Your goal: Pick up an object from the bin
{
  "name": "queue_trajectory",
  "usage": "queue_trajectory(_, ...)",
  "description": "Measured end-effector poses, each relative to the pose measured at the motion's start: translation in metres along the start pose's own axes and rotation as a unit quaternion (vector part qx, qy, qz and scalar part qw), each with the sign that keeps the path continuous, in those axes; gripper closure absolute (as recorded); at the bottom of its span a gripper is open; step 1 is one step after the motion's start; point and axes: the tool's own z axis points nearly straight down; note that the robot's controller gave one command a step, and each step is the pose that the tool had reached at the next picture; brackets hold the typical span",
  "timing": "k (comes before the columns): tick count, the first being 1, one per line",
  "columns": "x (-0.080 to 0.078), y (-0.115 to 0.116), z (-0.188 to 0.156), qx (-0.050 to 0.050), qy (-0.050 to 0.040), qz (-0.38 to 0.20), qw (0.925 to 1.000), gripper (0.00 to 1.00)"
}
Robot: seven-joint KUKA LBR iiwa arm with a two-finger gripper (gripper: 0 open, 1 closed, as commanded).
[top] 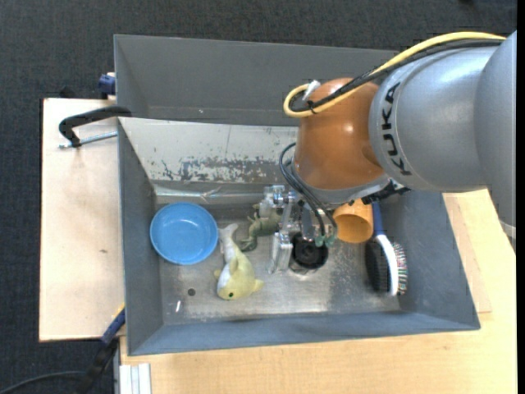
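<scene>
Black round piece point(310, 256) just under gripper point(295, 249), mid-floor of grey bin point(136, 245).
Reaching in from the right, orange-covered wrist tipped steeply down, tool end low near the floor. Width of grip, and whether anything is caught in it: cannot tell. Touching its left side, green toy figure point(257, 225); below-left, yellow plush point(235, 278); farther left, blue bowl point(184, 232). Just right, orange cup point(354, 223), then black brush point(384, 268).
</scene>
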Motion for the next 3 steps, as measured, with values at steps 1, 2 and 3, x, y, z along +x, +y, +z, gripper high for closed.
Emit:
queue_trajectory(1, -0.052, -0.04, 0.062, -0.001, -0.0178, -0.002, 0.9998, 0.0)
queue_trajectory(2, -0.055, -0.036, 0.055, -0.002, -0.0244, -0.003, 0.9997, 1.0)
queue_trajectory(3, -0.006, -0.034, -0.093, 0.0, -0.0059, -0.051, 0.9987, 1.0)
